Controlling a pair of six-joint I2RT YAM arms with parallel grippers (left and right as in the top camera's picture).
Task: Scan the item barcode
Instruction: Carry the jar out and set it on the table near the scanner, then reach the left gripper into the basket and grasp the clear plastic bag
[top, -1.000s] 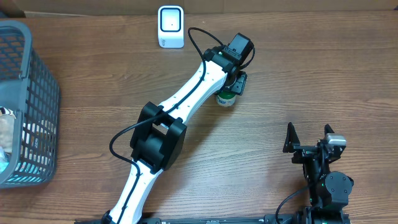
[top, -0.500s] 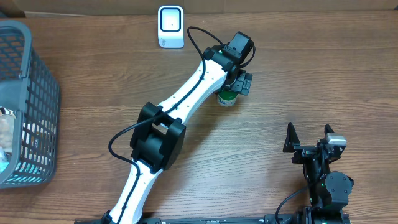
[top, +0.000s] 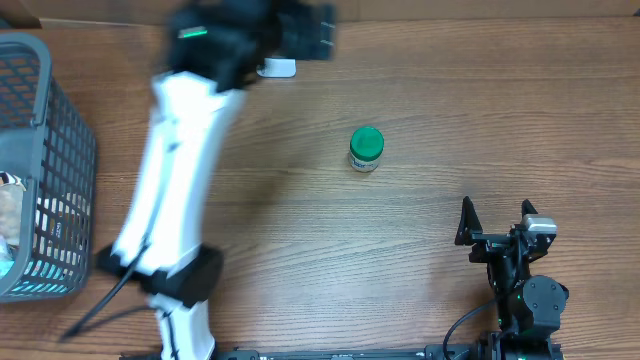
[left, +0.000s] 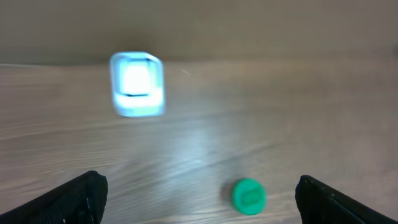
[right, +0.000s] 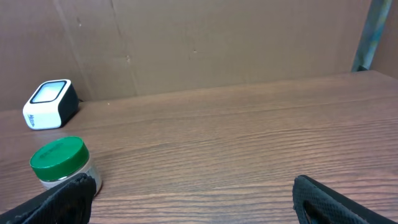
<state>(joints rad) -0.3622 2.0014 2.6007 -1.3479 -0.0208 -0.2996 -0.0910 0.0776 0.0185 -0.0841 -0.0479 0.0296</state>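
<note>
The item, a small jar with a green lid (top: 366, 148), stands upright and alone on the wooden table. My left gripper (top: 318, 30) is blurred at the far edge, near the white barcode scanner (top: 278, 68), which the arm partly hides. In the left wrist view the left gripper (left: 199, 196) is open and empty, with the jar (left: 249, 196) on the table between its fingers and the scanner (left: 137, 84) beyond. My right gripper (top: 497, 222) rests open at the near right. Its wrist view shows the right gripper (right: 193, 199) open, the jar (right: 59, 163) at far left and the scanner (right: 50, 102) behind.
A grey mesh basket (top: 45, 120) holding several packaged goods stands at the table's left edge. A brown cardboard wall (right: 205, 43) backs the far side of the table.
The left gripper has opened and let go of the jar. The left arm has swung away up and to the left. The jar stays where it was. The right arm has not moved.
</note>
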